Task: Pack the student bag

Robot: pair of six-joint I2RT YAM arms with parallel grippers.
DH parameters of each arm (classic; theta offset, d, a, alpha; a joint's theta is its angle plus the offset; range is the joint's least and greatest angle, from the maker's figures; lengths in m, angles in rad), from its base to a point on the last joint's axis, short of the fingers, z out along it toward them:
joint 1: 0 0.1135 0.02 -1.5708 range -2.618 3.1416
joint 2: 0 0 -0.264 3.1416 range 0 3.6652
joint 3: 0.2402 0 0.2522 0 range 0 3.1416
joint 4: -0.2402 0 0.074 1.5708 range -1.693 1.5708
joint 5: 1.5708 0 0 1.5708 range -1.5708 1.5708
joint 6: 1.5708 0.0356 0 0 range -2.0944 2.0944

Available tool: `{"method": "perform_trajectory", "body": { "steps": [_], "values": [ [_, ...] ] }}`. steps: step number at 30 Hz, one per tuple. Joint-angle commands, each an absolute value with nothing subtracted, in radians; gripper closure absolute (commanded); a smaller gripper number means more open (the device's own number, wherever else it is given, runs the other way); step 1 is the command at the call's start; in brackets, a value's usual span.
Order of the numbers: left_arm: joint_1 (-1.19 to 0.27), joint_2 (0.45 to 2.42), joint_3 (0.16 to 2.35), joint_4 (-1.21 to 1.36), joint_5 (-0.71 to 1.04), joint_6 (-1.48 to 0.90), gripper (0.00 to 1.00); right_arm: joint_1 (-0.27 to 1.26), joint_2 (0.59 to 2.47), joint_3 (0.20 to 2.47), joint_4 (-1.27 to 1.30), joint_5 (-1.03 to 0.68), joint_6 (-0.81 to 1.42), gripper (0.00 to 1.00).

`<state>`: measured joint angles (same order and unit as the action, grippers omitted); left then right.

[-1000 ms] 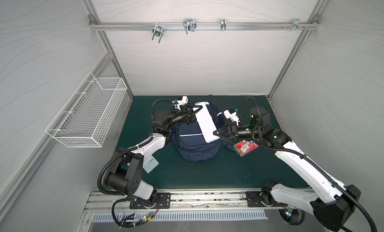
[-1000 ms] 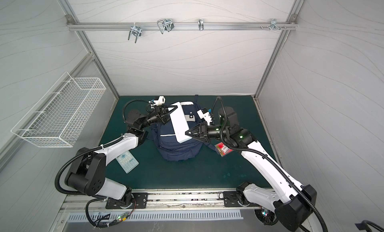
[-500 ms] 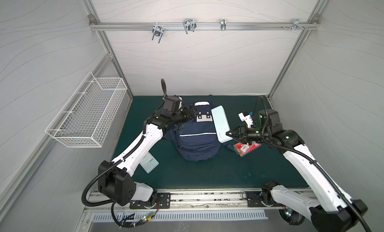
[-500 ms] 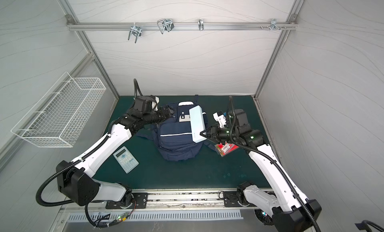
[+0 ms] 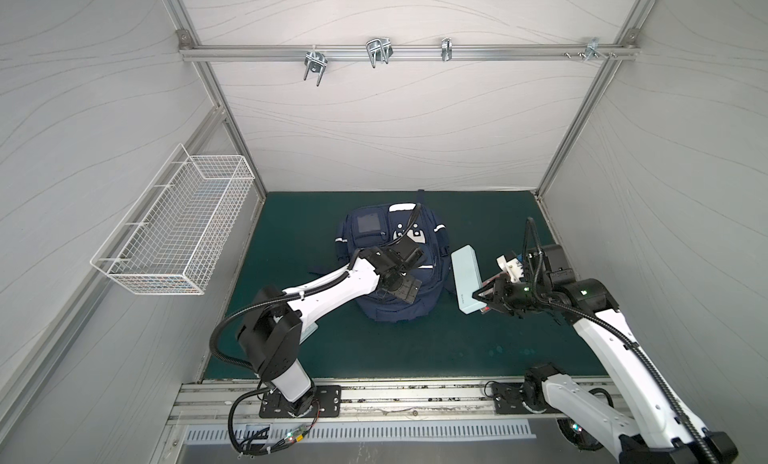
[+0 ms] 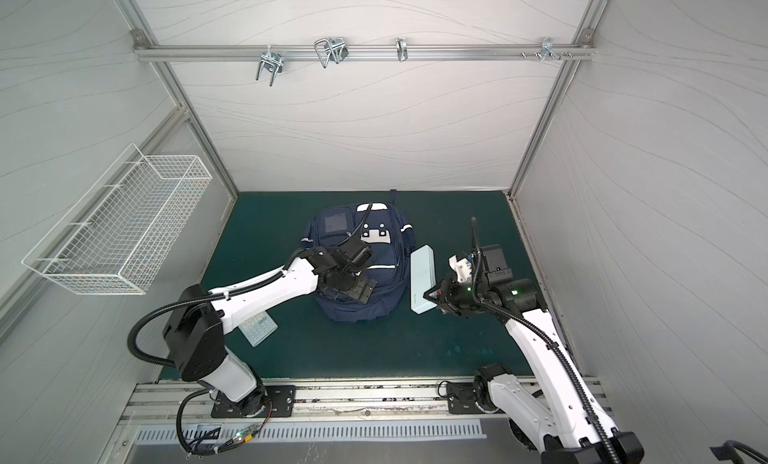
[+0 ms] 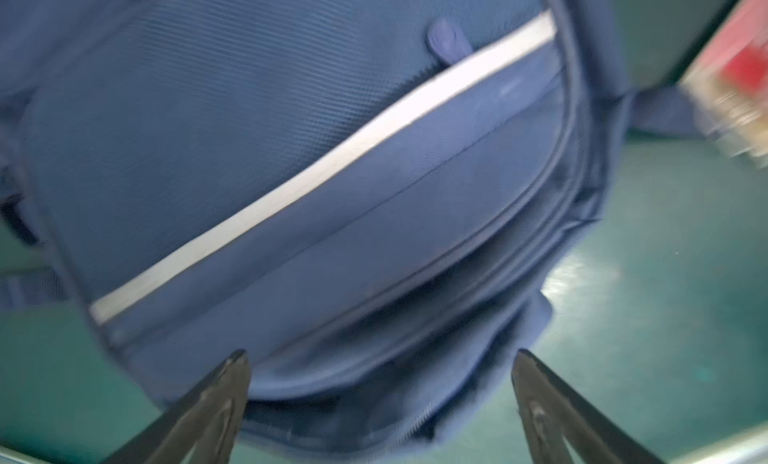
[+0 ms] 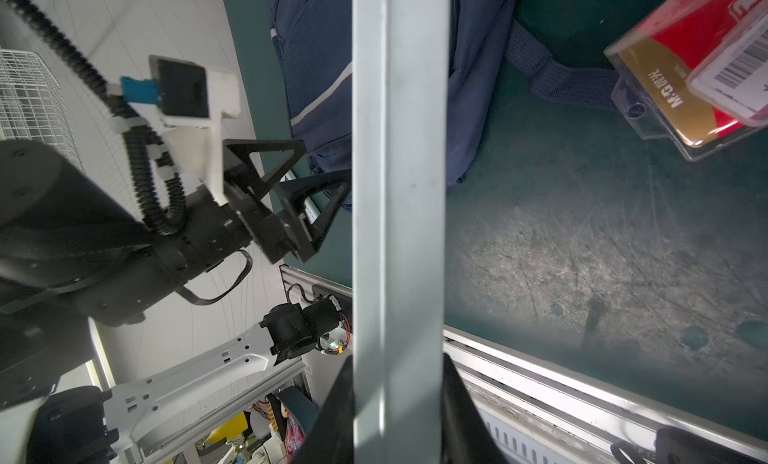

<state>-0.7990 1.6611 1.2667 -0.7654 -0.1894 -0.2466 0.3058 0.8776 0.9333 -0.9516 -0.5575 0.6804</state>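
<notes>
1. A wire basket [image 5: 174, 229] hangs on the wall at 9 o'clock. A calculator [image 6: 258, 328] lies on the green mat [image 5: 415, 350] at 8 o'clock from the bag, partly hidden under the left arm.
2. The left gripper [image 7: 380, 374] hovers with its jaws wide apart and empty over the lower front pocket of the student bag [image 5: 370, 242], which lies flat at the mat's centre.
3. At 3 o'clock from the bag, the right gripper [image 8: 399, 399] is clamped on the near end of a pale blue box [image 5: 466, 275] just beside the bag.
4. A red packet [image 8: 685, 67] lies on the mat by that gripper, overlapping a bag strap.
</notes>
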Motion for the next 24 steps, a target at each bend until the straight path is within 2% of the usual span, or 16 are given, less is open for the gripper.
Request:
{"method": "perform_trajectory", "body": {
  "steps": [1,5,7,10,13,16,17,24],
  "values": [
    [-0.833,1.724,1.328,-0.754,-0.358,-0.154,0.01,0.300,0.839,0.923,-0.974,-0.570,0.677,0.94],
    [-0.846,1.786,1.337,-0.718,-0.506,-0.114,0.04,0.301,0.815,0.913,-0.982,-0.580,0.690,0.94],
    [-0.844,1.818,1.349,-0.707,-0.572,-0.109,0.14,0.301,0.807,0.914,-0.986,-0.580,0.693,0.94],
    [-0.842,1.855,1.380,-0.707,-0.626,-0.124,0.38,0.301,0.797,0.915,-0.996,-0.581,0.696,0.94],
    [-0.843,1.862,1.403,-0.696,-0.643,-0.124,0.78,0.300,0.792,0.911,-1.007,-0.578,0.693,0.95],
    [-0.843,1.836,1.438,-0.704,-0.637,-0.122,0.96,0.301,0.782,0.906,-1.019,-0.573,0.683,0.95],
    [-0.844,1.824,1.453,-0.713,-0.633,-0.123,1.00,0.301,0.782,0.903,-1.019,-0.570,0.682,0.95],
    [-0.844,1.710,1.581,-0.767,-0.551,-0.097,1.00,0.321,0.788,0.861,-0.976,-0.578,0.688,0.94]
  ]
}}
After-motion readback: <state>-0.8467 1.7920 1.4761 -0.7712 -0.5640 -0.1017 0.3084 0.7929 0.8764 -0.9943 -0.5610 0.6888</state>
